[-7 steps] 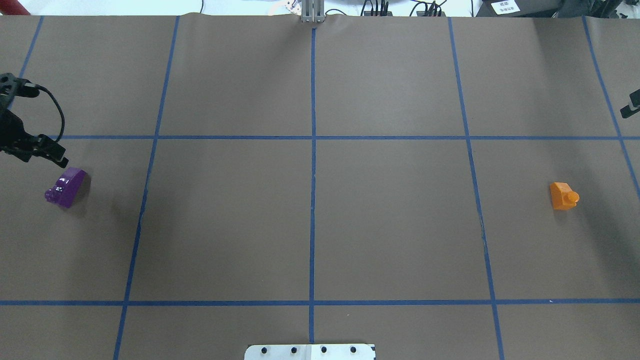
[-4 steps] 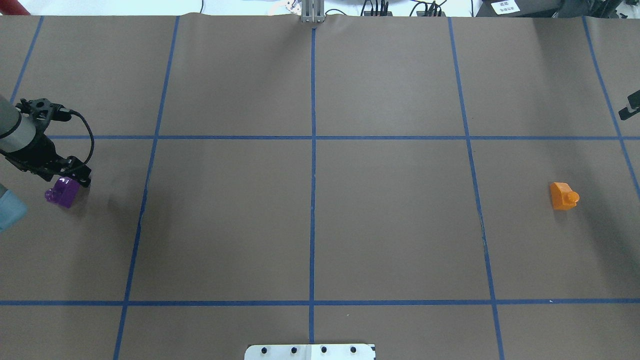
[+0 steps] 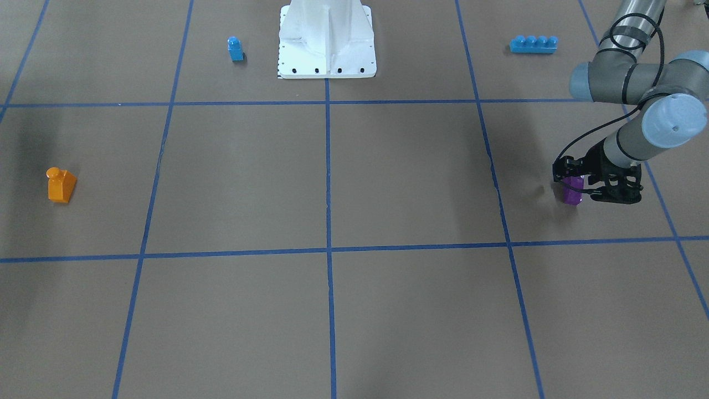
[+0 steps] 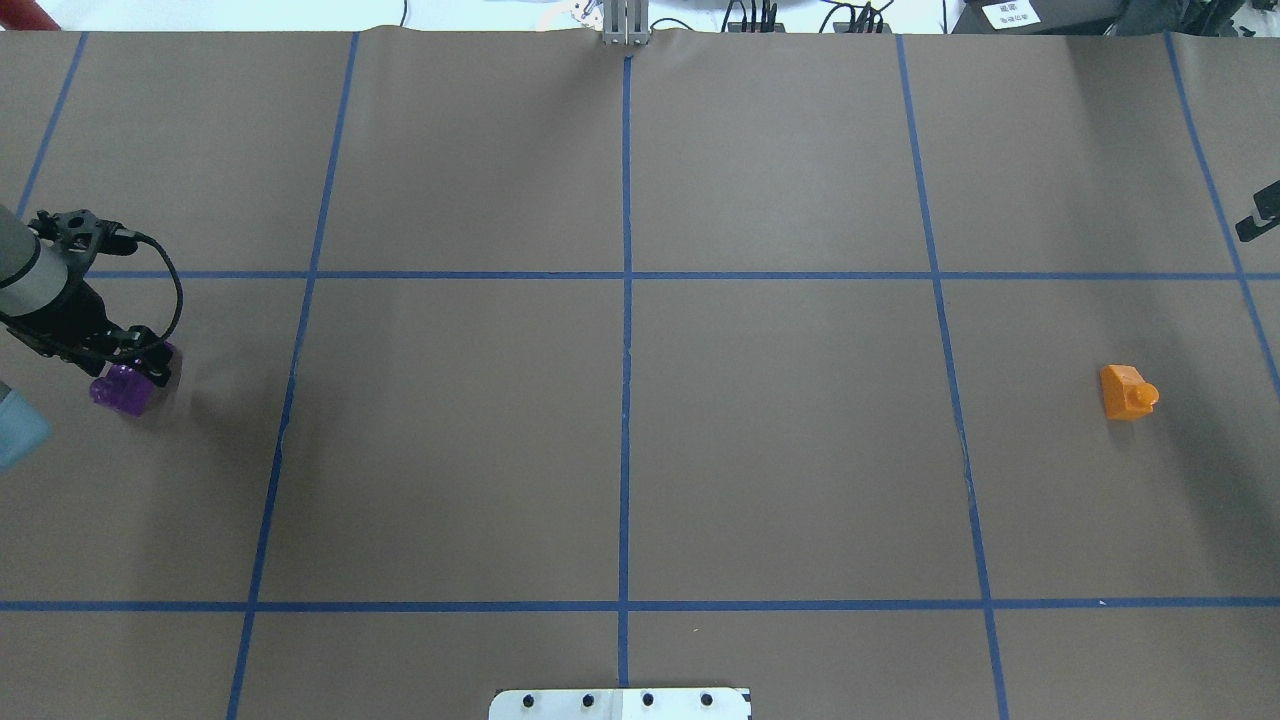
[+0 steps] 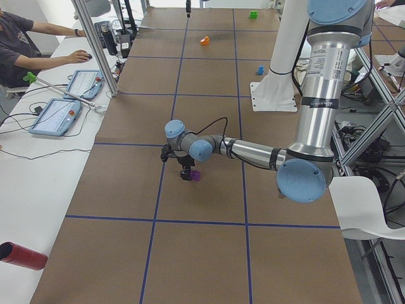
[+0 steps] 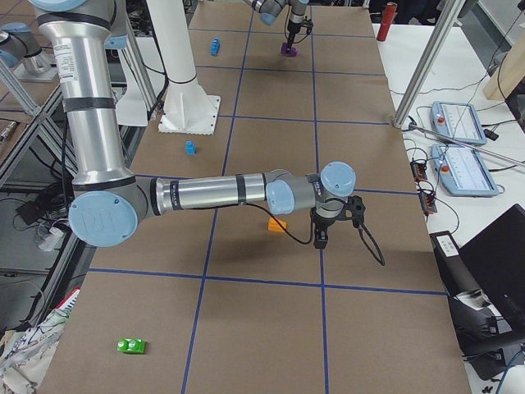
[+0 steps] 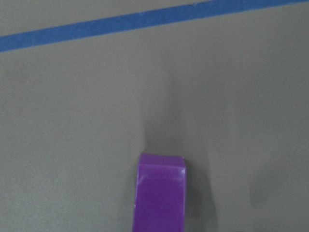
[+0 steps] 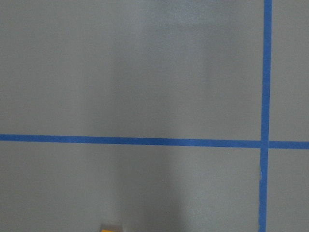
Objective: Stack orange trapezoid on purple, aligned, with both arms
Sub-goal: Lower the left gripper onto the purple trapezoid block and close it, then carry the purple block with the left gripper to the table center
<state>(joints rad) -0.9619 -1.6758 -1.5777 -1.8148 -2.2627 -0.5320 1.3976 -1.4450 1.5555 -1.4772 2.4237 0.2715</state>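
Progress: early; 0 of 2 blocks lifted, stacking not yet begun.
Blocks: orange block (image 4: 1127, 392) and purple block (image 4: 118, 389) rest on the table (image 4: 620, 450), well apart.
Left gripper (image 3: 576, 191): low, straddling the purple block; grip cannot be told.
Right gripper (image 6: 321, 238): near the orange block, not touching; opening cannot be told.

A: Block count on the table?
B: Five. One orange trapezoid (image 4: 1127, 392), one purple block (image 4: 120, 390), one small blue single-stud block (image 3: 235, 49), one long blue four-stud brick (image 3: 533, 44), one green block (image 6: 131, 345).
A: Hardware?
B: Two arms: left arm (image 3: 601, 88), right arm (image 6: 213, 194). One white pedestal (image 3: 327, 50). Two tablets: nearer tablet (image 5: 56, 117), farther tablet (image 5: 84, 82). One red cylinder (image 5: 22, 255). One operator (image 5: 19, 44).
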